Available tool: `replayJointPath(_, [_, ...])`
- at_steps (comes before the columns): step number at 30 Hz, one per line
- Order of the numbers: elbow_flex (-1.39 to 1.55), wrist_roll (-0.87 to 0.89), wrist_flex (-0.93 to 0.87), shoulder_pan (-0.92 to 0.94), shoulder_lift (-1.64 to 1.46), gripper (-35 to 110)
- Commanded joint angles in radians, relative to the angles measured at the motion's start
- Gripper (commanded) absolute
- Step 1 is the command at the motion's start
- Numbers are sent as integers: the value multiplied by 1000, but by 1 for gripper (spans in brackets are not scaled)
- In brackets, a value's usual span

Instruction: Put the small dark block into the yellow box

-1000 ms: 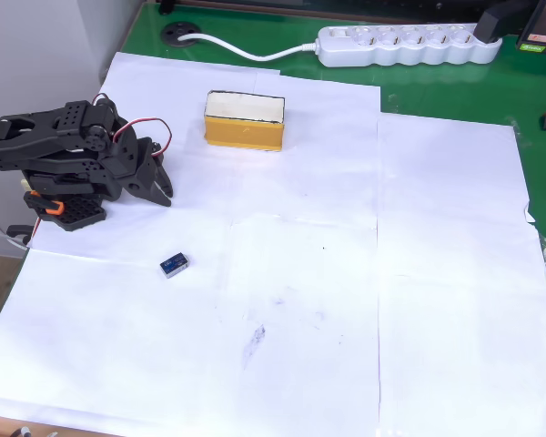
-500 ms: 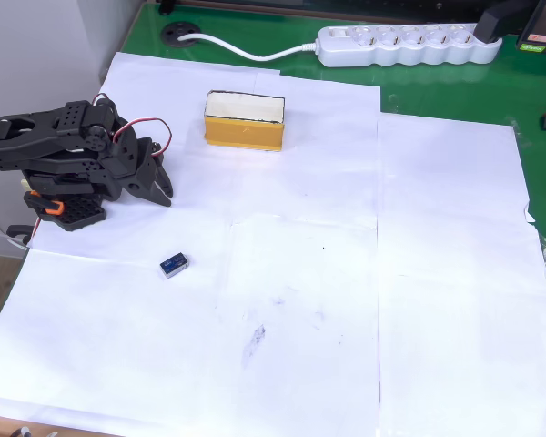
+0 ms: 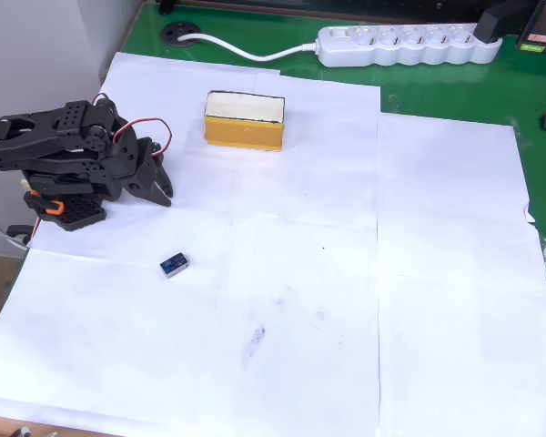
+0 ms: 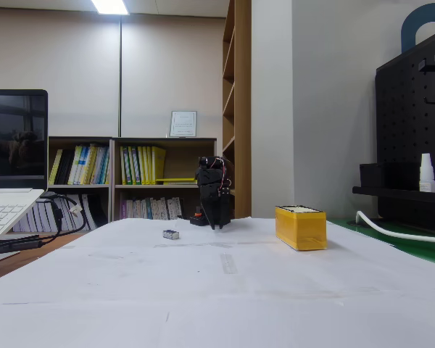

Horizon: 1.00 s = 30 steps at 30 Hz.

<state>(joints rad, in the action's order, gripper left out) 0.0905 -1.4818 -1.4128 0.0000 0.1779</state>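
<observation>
Jaws pressed together, empty, arm folded; block loose on worktop, well apart from box; nothing done.

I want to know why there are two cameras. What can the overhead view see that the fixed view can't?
The overhead view lets you see the cream inside of the yellow box, the white power strip and the block's blue top. The fixed view shows the room: a bookshelf, a laptop and a black pegboard. Both show the folded black arm with its gripper, the small dark block lying on the white paper, and the box standing apart from it.
</observation>
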Motion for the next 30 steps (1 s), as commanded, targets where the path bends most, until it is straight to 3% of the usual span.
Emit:
replayJointPath(1, [14,-8,-86,-6,9,0])
replayJointPath(12, [15,-57,-67,6,-2,0])
replayJointPath(15, [57,-37,86,43,-137,0])
replayJointPath(23, [492,-28,109,91,-600,0])
replayJointPath(30, [953,258,-97,160,-931,0])
